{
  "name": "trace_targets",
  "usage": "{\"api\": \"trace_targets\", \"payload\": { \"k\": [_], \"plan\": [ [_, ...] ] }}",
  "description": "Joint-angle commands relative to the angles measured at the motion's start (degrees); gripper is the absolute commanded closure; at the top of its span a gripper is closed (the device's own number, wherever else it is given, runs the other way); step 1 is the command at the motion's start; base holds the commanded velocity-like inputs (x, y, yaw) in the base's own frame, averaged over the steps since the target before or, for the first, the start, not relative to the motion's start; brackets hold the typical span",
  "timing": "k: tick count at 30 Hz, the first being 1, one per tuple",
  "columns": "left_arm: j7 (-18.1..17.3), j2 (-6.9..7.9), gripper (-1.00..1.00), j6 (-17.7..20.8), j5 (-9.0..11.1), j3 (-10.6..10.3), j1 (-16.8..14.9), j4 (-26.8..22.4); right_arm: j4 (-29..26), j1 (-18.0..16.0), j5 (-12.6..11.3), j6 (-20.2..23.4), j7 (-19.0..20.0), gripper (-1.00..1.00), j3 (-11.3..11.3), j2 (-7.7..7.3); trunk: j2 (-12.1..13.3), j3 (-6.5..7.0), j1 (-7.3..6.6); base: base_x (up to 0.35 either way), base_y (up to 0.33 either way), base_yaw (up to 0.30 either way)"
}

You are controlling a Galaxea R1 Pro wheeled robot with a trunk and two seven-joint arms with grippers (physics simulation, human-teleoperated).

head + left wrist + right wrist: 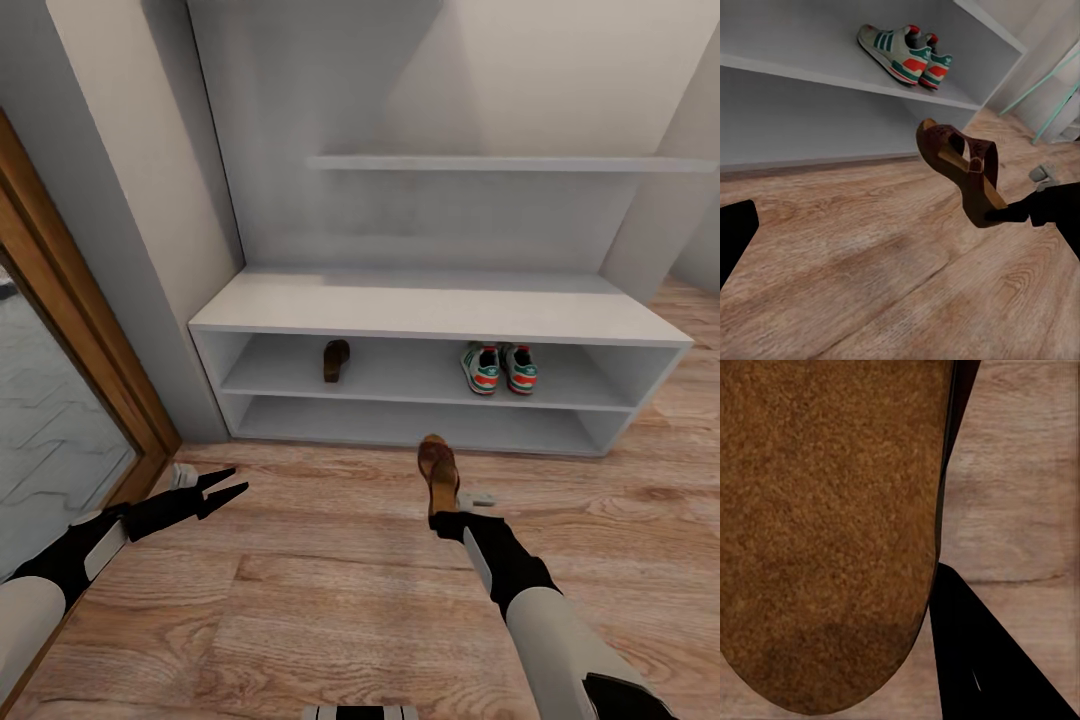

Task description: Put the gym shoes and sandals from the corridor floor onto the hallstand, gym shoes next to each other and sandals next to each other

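The right gripper [447,517] was clamped on the heel of a brown leather sandal [438,470], which jutted beyond its fingertips, looking light and stiff, best pinched across the sole edge, while the left gripper [228,485] hung spread and empty.

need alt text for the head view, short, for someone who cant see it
The right gripper holds a brown sandal above the wood floor, in front of a pale hallstand. Its upper shelf level carries the other sandal at left and two gym shoes side by side at right; the left gripper is open and empty.
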Motion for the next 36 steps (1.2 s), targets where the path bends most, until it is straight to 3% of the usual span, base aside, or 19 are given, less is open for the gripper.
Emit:
{"api": "trace_targets", "payload": {
  "k": [1, 12, 30, 36],
  "plan": [
    [0.0, 0.06, -1.0, -0.2, 0.52, -0.46, -0.05, 0.03, -0.21, -0.02, 0.37, 0.3, -0.03, 1.0, -0.36, 0.09, -0.02, -0.05, -0.01, 0.0, 0.0, 0.0],
    [0.05, 0.07, -1.0, -0.2, 0.52, -0.48, -0.05, 0.03, -5.99, -0.02, 0.41, 0.37, -0.11, 1.0, -0.36, 0.09, -0.02, -0.39, -0.01, 0.0, 0.0, 0.137],
    [0.04, 0.02, -1.0, -0.2, 0.52, -0.48, -0.05, 0.03, -6.56, -0.02, 0.53, 0.38, -0.11, 1.0, -0.4, 0.09, -0.02, -1.36, -0.01, 0.0, 0.0, 0.245],
    [-0.01, 0.03, -1.0, -0.2, 0.52, -0.48, -0.05, 0.03, -6.99, -0.02, 0.5, 0.38, -0.11, 1.0, -0.53, 0.09, -0.02, -1.48, -0.01, 0.0, 0.0, 0.081]
  ]
}}
